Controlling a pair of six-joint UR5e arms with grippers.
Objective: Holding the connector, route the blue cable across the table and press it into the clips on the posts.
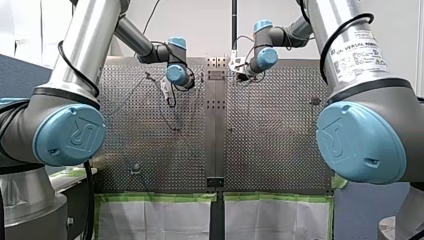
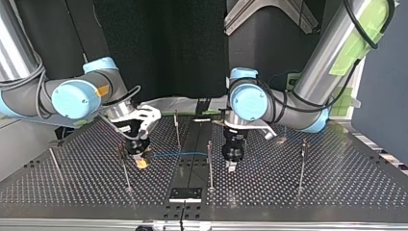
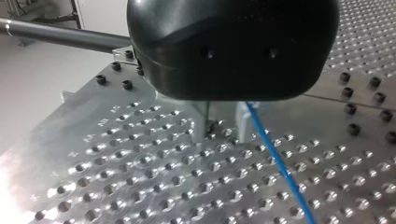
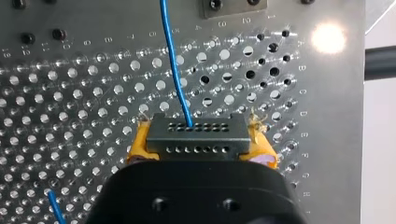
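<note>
A grey connector sits between the yellow pads of my right gripper, which is shut on it. The blue cable leaves the connector and runs ahead over the perforated table. In the top view my right gripper hangs low at the left beside a thin post, and the cable stretches from it towards my left gripper. In the left wrist view my left gripper has its metal fingers apart, just above the table. The cable passes along one finger.
Several thin posts stand on the table: one in the middle, one at the top view's right, one further back. A black plate lies near the table's edge nearest the top view's camera. A dark rod runs behind my left gripper.
</note>
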